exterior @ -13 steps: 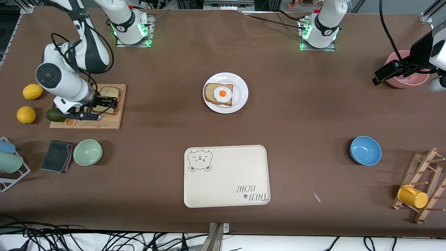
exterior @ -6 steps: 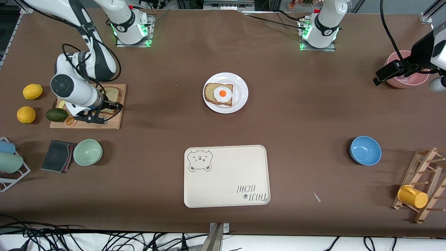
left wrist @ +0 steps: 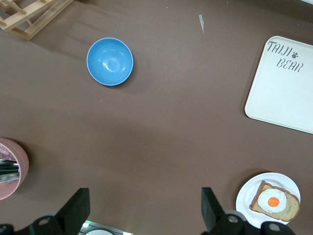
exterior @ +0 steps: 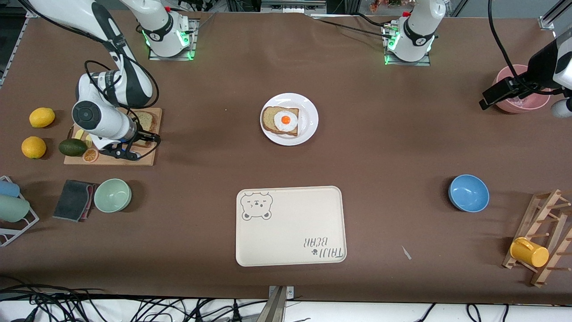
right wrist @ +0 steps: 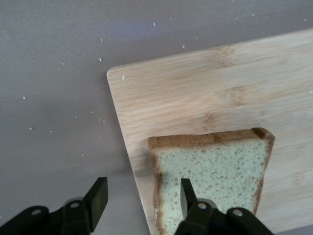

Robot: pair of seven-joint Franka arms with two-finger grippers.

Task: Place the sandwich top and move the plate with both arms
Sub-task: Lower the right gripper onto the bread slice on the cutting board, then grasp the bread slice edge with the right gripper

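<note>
i have the right gripper (exterior: 142,144) low over the wooden cutting board (exterior: 147,157) at the left of the front frame, its fingers (right wrist: 187,196) spread apart; in the right wrist view one finger lies over the sandwich top (right wrist: 215,171) and the other stands off the board's edge, over the brown table (exterior: 402,134). the sandwich top lies flat on the board, half hidden under my arm in the front view. an orange slice (exterior: 90,155) and an avocado (exterior: 73,147) sit at the board's outer end, with two lemons (exterior: 42,117) further toward the frame's left edge. the plate (exterior: 308,112) sits in the upper middle of the front frame, holding the darker bread slice with the fried egg (exterior: 286,120). below it in the frame lies the bear-print tray (exterior: 290,226). my left gripper (left wrist: 142,210) waits high over the pink bowl (exterior: 532,103) at the upper right, fingers apart. a blue bowl (exterior: 468,192) sits at lower right, a green bowl (exterior: 112,195) at lower left.
</note>
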